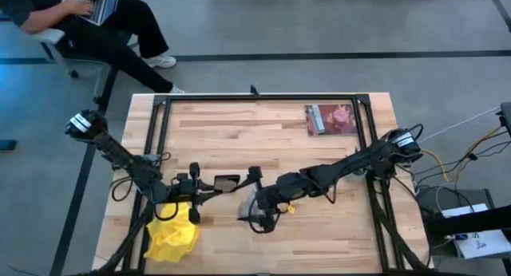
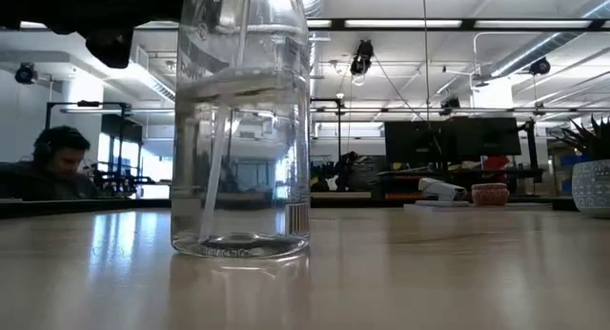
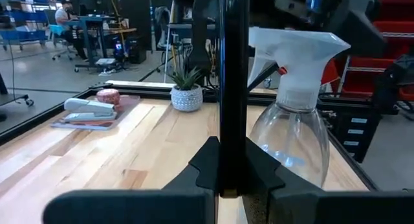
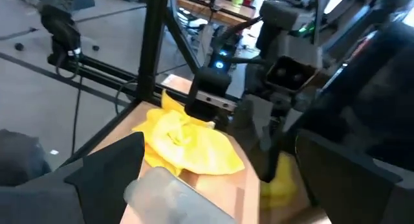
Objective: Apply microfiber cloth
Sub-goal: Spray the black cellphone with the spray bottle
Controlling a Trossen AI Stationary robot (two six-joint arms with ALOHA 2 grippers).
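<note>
My microfiber cloth (image 1: 171, 237) lies crumpled at the table's near-left corner, at seven o'clock from my left gripper (image 1: 209, 184), the nearer one, clamping the phone (image 1: 227, 183). My right gripper (image 1: 257, 212) stands open at the spray bottle (image 1: 254, 204).

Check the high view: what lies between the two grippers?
In the high view, a black phone lies between the left gripper and the right gripper, which stands at the spray bottle.

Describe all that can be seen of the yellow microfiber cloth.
The microfiber cloth is bright yellow, soft-looking fabric, crumpled into irregular folds rather than spread flat. It lies on the wooden table near its front left corner, just beside the left gripper. In the right wrist view it shows as a loose heap. No gripper holds it.
</note>
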